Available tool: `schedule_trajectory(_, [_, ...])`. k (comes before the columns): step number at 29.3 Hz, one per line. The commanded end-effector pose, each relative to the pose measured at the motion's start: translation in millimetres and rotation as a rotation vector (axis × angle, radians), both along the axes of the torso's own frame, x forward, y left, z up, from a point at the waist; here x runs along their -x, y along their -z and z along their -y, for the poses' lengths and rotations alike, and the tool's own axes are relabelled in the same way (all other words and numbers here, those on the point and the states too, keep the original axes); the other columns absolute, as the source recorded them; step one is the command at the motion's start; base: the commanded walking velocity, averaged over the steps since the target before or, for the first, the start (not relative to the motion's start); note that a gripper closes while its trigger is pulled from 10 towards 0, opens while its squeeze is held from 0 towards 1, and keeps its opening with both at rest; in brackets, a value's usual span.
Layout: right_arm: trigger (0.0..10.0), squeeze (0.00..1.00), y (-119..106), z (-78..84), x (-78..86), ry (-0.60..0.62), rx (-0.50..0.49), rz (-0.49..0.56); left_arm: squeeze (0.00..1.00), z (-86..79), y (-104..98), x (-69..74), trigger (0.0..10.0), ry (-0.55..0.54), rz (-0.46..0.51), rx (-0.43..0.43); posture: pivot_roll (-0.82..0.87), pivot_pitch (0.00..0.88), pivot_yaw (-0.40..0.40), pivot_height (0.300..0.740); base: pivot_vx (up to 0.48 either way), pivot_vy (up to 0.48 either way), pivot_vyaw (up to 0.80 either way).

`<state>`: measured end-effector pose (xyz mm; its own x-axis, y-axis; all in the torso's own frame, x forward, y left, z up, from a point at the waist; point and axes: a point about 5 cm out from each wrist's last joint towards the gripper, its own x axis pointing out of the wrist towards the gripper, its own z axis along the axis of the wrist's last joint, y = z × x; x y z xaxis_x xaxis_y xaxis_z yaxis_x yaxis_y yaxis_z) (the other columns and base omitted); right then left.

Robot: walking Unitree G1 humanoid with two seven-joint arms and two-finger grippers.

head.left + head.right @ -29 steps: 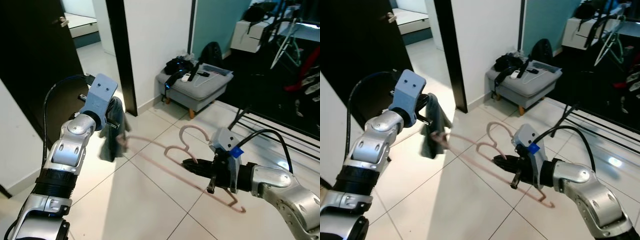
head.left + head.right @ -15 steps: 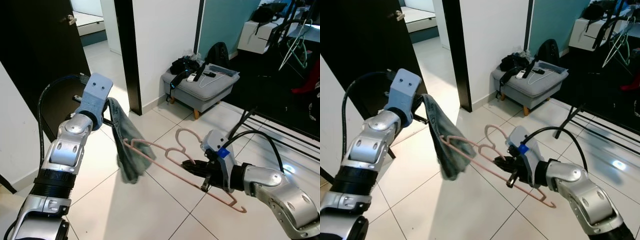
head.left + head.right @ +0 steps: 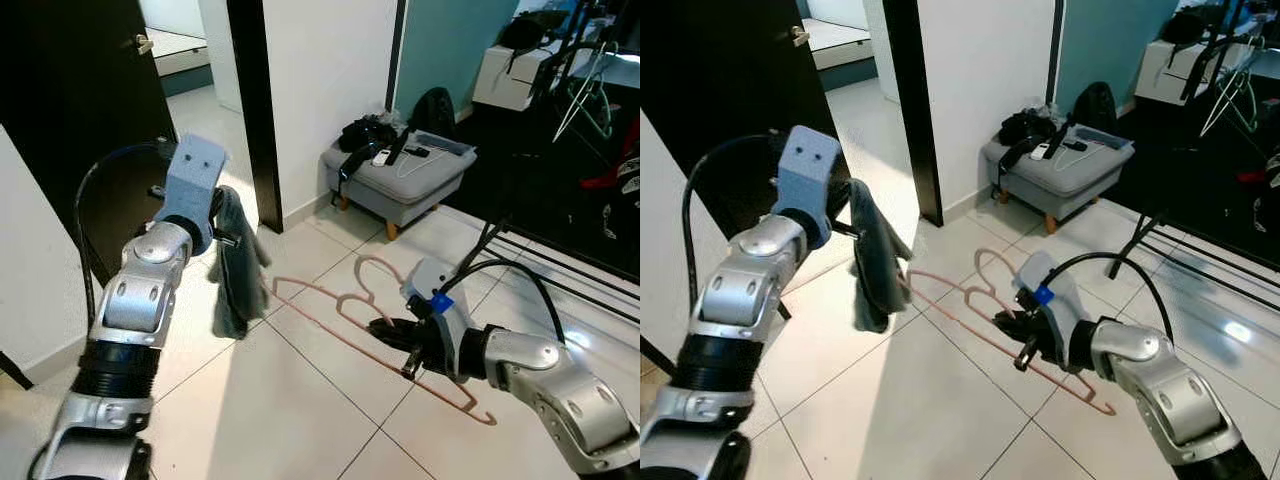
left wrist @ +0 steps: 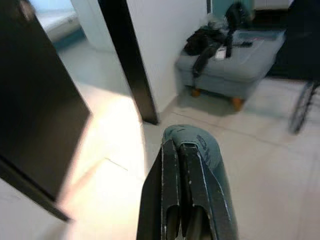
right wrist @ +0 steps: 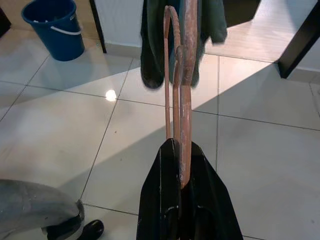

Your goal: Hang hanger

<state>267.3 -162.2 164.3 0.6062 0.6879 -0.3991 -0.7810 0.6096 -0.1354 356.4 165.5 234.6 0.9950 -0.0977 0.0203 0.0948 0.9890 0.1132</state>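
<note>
Right pincer (image 3: 385, 331) clamped on pink hanger (image 3: 330, 318) — left pincer (image 4: 182, 200) pinching dangling grey-green cloth (image 3: 236, 262).

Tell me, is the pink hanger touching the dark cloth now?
Apart. The left eye view shows floor between the hanger tip and the cloth hanging from the left gripper.

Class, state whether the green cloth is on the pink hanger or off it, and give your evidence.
Off. The green cloth hangs from the left gripper; the pink hanger, in the right gripper, is bare.

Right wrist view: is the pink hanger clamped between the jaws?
Yes, the right gripper is shut on the pink hanger, whose thin bars run out from between the jaws toward the dark cloth.
</note>
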Motion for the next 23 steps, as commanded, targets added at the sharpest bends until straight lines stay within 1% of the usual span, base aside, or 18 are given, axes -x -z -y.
schedule_trajectory(1, [10.0,0.0,1.0,0.4,-5.2,0.033,0.016,0.012,0.0,0.5,-3.9,-0.5,10.0,-0.007,-0.018,0.122,-0.1,0.0,0.045,0.731,0.0,0.0,0.0])
schedule_trajectory(2, [10.0,0.0,0.5,1.4,-6.9,0.047,0.016,0.018,0.0,1.8,-3.4,-0.6,10.0,-0.006,-0.03,0.168,-0.1,0.0,0.045,0.731,0.0,0.0,0.0])
schedule_trajectory(3, [10.0,0.0,0.5,1.4,-6.9,0.047,0.016,0.018,0.0,1.8,-3.4,-0.6,10.0,-0.006,-0.03,0.168,-0.1,0.0,0.045,0.731,0.0,0.0,0.0])
schedule_trajectory(5, [10.0,0.0,-0.9,4.3,-10.0,0.071,0.016,0.03,0.0,2.8,-3.3,-0.6,10.0,-0.017,-0.045,0.218,-0.1,0.0,0.047,0.731,0.0,0.0,0.0])
schedule_trajectory(6, [10.0,0.0,-0.9,4.3,-10.0,0.071,0.016,0.03,0.0,2.8,-3.3,-0.6,10.0,-0.017,-0.045,0.218,-0.1,0.0,0.047,0.731,0.0,0.0,0.0])
schedule_trajectory(9, [10.0,0.0,-2.2,8.6,-10.7,0.081,0.023,0.032,0.0,3.6,-5.5,-1.8,10.0,-0.025,-0.066,0.349,-0.11,0.0,0.048,0.731,0.0,0.0,0.0])
schedule_trajectory(10, [10.0,0.0,-2.2,8.6,-10.7,0.081,0.023,0.032,0.0,3.6,-5.5,-1.8,10.0,-0.025,-0.066,0.349,-0.11,0.0,0.048,0.731,0.0,0.0,0.0])
schedule_trajectory(12, [10.0,0.0,-2.9,6.8,-8.0,0.056,0.014,0.018,0.0,7.2,-7.7,-1.5,10.0,-0.017,-0.075,0.398,-0.11,0.0,0.046,0.731,0.0,0.0,0.0])
schedule_trajectory(17, [10.0,0.0,-0.1,0.3,6.2,-0.068,0.021,-0.049,0.0,13.6,-8.3,-0.1,10.0,-0.017,-0.099,0.407,-0.11,0.0,0.047,0.731,0.0,0.0,0.0])
schedule_trajectory(23, [10.0,0.0,-2.4,-0.3,4.1,-0.065,0.013,-0.036,0.0,17.0,-8.7,0.5,10.0,-0.018,-0.113,0.423,-0.11,0.0,0.046,0.731,0.0,0.0,0.0])
